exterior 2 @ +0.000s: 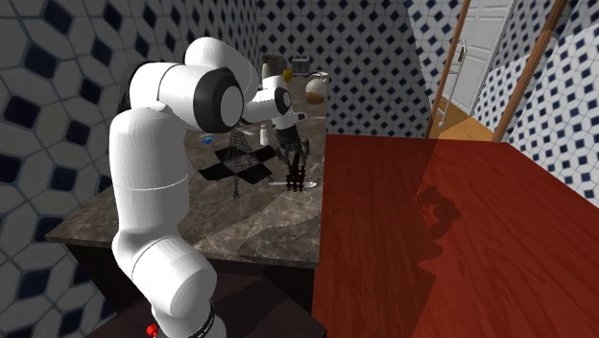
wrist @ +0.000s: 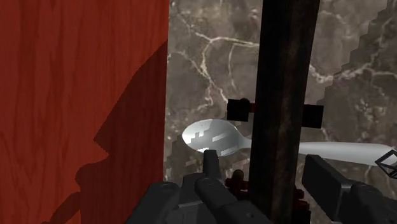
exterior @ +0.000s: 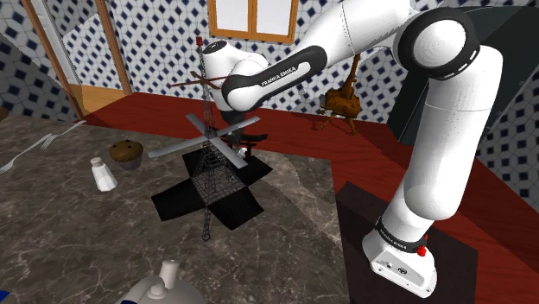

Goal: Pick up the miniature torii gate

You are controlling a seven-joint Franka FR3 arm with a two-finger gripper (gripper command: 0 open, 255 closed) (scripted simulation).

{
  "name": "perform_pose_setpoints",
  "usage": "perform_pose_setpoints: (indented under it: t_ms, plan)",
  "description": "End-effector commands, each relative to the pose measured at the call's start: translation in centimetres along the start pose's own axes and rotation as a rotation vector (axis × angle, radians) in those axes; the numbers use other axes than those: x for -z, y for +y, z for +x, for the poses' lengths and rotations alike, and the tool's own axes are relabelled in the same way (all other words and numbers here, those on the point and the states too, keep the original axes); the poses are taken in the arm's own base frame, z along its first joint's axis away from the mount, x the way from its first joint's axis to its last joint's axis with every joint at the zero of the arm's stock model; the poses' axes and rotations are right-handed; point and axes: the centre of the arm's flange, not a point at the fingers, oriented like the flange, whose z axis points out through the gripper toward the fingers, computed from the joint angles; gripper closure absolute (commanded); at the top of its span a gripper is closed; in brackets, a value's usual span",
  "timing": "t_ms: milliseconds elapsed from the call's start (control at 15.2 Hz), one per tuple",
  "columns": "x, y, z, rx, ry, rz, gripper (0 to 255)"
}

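So the torii gate's (wrist: 280, 83) dark post runs right up between the gripper's (wrist: 270, 184) black fingers (wrist: 213, 175), which sit spread either side. Under it a pale spoon (wrist: 213, 137) lies on the marble counter (wrist: 210, 57), next to the red wood floor (wrist: 76, 95).

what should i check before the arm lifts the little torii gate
1. Dark wooden torii gate lined up inside the black hand: ok.
2. Hand's hold on the gate: cannot tell.
3. White spoon lying on the counter, not in the hand: ok.
4. Black wire tower model apart from the gate: ok.
5. Room from the grey marble counter's edge: not ok, gate stands near it.
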Motion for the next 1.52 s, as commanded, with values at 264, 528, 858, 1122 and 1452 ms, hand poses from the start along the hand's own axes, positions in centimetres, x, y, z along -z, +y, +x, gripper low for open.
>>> perform_pose_setpoints:
  t_ms: [264, 528, 858, 1122, 1452]
  plan:
    - [-0.1, 0.0, 0.1, 0.0, 0.0, 0.0, 255]
    - [-0.1, 0.0, 0.0, 0.0, 0.0, 0.0, 255]
    - [2.4, 0.7, -0.3, 0.0, 0.0, 0.0, 255]
    - [4.5, 1.2, -0.6, 0.0, 0.0, 0.0, 255]
    - [7.0, 1.9, -0.9, 0.0, 0.0, 0.0, 255]
